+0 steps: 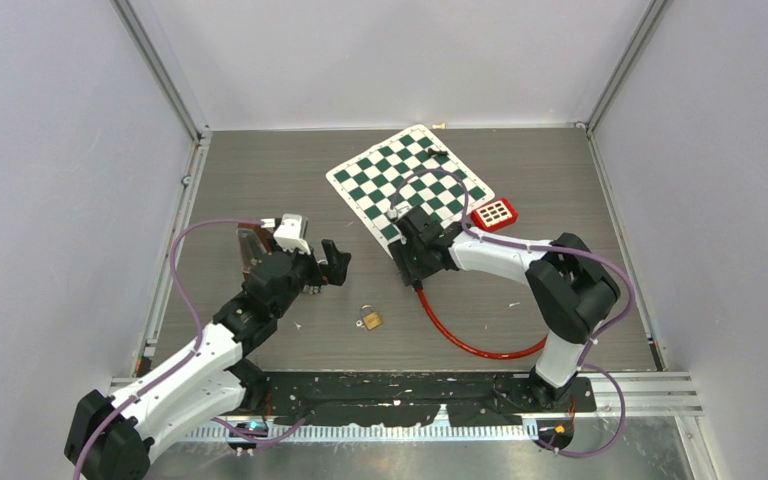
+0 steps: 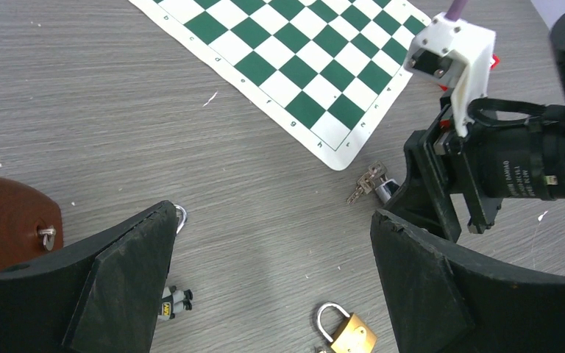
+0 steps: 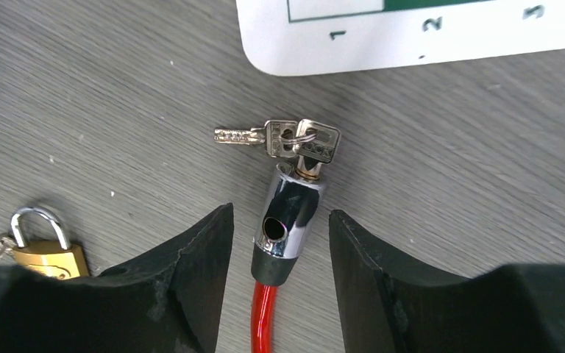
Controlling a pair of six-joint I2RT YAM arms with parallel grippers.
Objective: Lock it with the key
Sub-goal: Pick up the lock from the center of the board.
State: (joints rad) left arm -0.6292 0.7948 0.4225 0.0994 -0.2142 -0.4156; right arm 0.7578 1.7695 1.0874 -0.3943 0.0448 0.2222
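Note:
A chrome lock head (image 3: 288, 220) on a red cable (image 3: 263, 316) lies on the table. One key (image 3: 318, 145) sits in its far end, and a second key (image 3: 239, 135) hangs from the same ring. My right gripper (image 3: 279, 213) is open, its fingers on either side of the lock head with a gap on each side. A brass padlock (image 2: 347, 332) lies further left on the table (image 1: 370, 319). My left gripper (image 2: 274, 213) hangs wide open above bare table beyond the padlock, holding nothing. From above, the right gripper (image 1: 412, 268) hides the lock head.
A green-and-white chequered mat (image 1: 410, 185) lies at the back, its corner close to the keys (image 2: 368, 182). A small red keypad-like item (image 1: 494, 214) sits by its right edge. A brown object (image 2: 7, 220) and a tiny toy figure (image 2: 174, 301) lie under my left gripper. The red cable (image 1: 470, 345) loops right.

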